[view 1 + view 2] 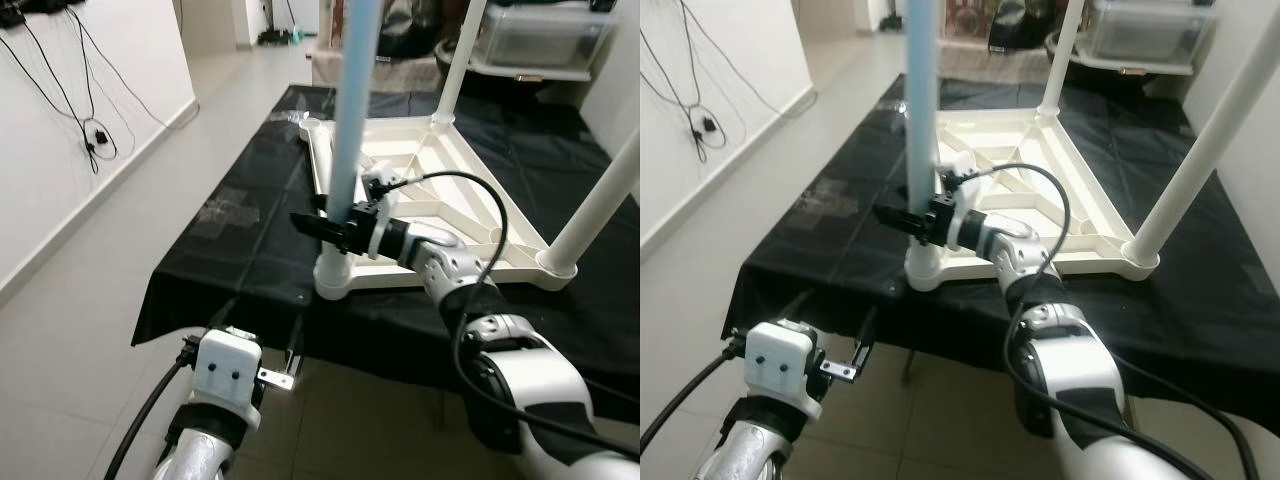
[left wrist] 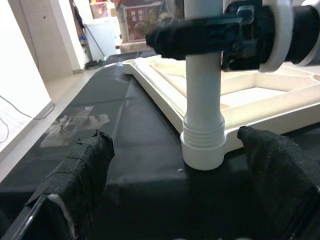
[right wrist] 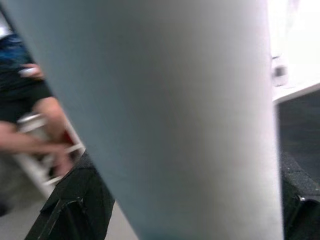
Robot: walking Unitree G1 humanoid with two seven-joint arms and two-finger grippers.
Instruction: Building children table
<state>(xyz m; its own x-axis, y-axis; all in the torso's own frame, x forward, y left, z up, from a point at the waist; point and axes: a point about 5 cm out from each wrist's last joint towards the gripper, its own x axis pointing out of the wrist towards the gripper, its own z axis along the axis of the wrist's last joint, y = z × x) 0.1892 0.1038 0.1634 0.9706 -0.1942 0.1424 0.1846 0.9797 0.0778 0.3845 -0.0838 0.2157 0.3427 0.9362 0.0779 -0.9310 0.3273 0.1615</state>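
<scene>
Evidently caught mid-assembly, at the fitting of the pale blue leg (image 1: 350, 130) into the near corner socket (image 1: 335, 278) of the upturned cream tabletop (image 1: 470, 215), itself laid flat on the black cloth (image 1: 230, 250) over the work surface. Found the right gripper (image 1: 332, 228) closed on that leg low down, just above the socket, black fingers (image 2: 200, 32) clamped across the tube from either side. Saw the left gripper (image 2: 175, 165) held low at the near edge of the cloth, fingers spread wide and holding nothing, aimed at the socket. Stood upright, that leg, long axis vertical, foot end pointing up out of view, threaded end seated in the collar. Judged the next move as a twist or downward press about that axis, kept plumb to avoid cross-threading. Noted two white legs (image 1: 600, 205) already standing at other corners.
</scene>
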